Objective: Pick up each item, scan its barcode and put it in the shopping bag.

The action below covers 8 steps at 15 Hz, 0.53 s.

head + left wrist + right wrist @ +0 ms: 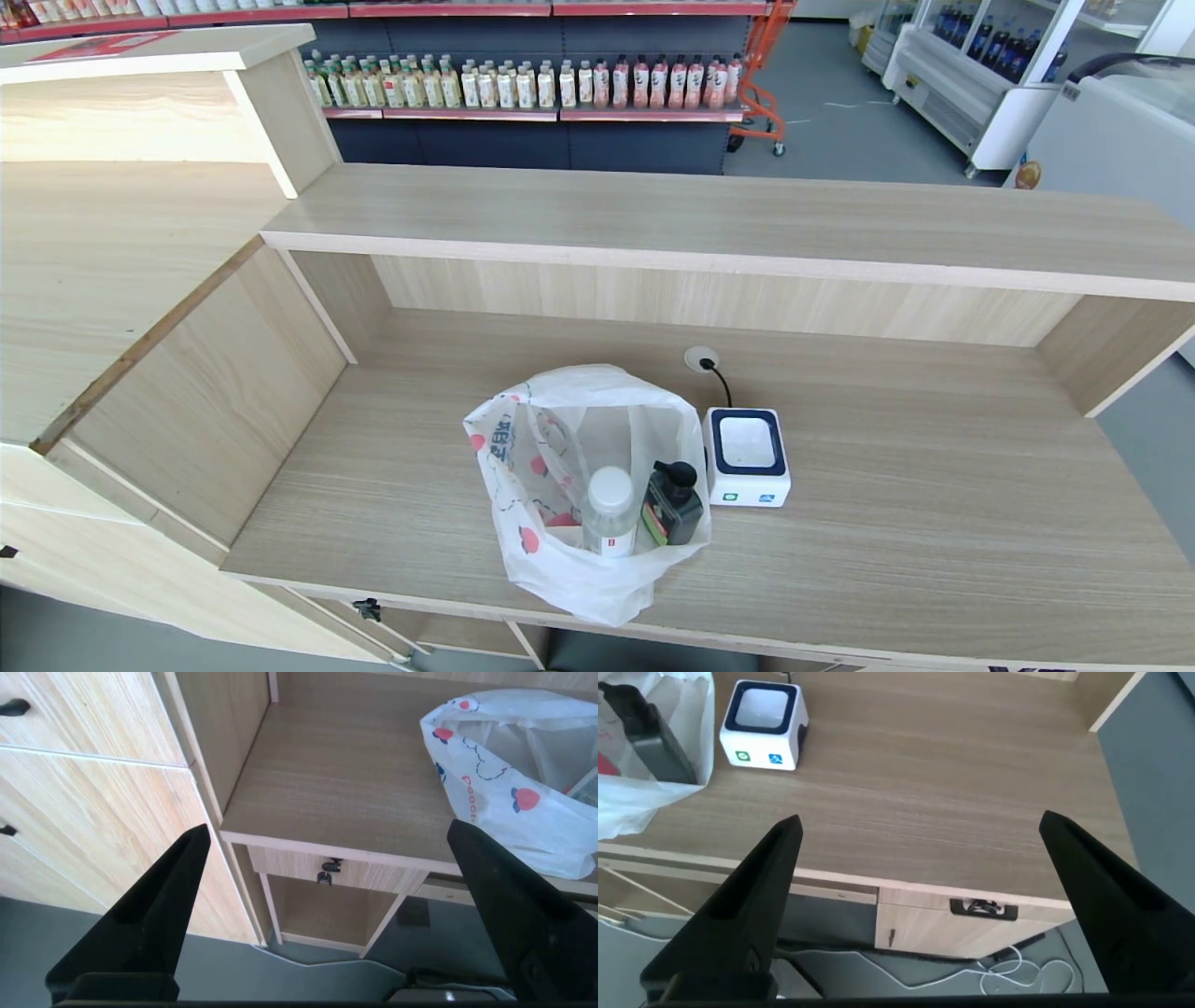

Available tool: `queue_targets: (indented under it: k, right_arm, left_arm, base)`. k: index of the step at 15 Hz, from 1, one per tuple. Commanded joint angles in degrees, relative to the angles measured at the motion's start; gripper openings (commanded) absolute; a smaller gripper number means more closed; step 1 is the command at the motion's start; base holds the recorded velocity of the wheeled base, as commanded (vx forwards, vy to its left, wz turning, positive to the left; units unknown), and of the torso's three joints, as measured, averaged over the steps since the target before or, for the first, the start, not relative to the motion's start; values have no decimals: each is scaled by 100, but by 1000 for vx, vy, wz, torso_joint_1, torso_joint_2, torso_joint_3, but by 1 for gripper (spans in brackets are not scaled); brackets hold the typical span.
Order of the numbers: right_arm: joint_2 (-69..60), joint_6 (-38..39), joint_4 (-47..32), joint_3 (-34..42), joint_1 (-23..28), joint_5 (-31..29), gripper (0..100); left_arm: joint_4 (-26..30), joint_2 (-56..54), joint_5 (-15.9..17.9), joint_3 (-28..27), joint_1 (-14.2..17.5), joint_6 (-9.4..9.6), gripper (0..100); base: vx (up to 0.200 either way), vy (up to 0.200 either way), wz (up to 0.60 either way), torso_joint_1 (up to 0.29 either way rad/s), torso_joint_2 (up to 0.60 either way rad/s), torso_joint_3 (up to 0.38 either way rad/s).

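Fingers (159, 915) of left gripper (327, 831), right gripper (920, 821) gaping, holding nothing. Shopping bag (523, 485) sitting at counter (934, 541) edge: risking slumping off, spilling clear bottle (610, 513), dark bottle (674, 509).

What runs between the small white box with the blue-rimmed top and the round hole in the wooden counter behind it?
A thin black cable links the white blue-rimmed scanner box to the round grey hole; the head view shows it.

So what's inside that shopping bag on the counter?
The shopping bag holds a clear bottle with a white cap and, beside it, a dark bottle with a black top. The bag's front wall covers their lower parts and anything beneath.
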State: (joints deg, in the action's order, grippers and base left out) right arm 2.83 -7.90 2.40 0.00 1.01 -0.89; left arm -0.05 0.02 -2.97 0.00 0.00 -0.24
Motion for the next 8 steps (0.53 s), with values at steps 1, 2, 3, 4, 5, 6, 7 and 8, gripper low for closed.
queue_targets:
  k: [1,2,3,4,5,6,7,8]
  right_arm:
    - [-274,-27,24,0,-57,-16,100]
    - [-274,-36,24,0,-57,-16,100]
    - [-274,-45,24,0,-57,-52,100]
    - [-274,-45,24,0,-57,-87,100]
    - [-274,-45,24,0,-57,-87,100]
    - [-274,-63,24,0,-57,-96,100]
    - [-274,-80,24,0,-57,-113,100]
    - [-274,-80,32,0,-66,-183,100]
  left_arm:
    - [-4,-2,-1,0,0,-2,100]
    - [-4,-2,-1,0,0,-2,100]
    - [-4,-2,-1,0,0,-2,100]
    - [-4,-2,-1,0,0,-2,100]
    - [-4,-2,-1,0,0,-2,100]
    - [5,-2,-1,0,0,-20,100]
    - [5,42,-1,0,0,-11,100]
    - [-4,-2,-10,0,0,-11,100]
  base:
    - [0,0,0,0,0,0]
    - [0,0,0,0,0,0]
    - [0,0,0,0,0,0]
    - [0,0,0,0,0,0]
    - [0,0,0,0,0,0]
    - [0,0,0,0,0,0]
    - [0,0,0,0,0,0]
    - [0,0,0,0,0,0]
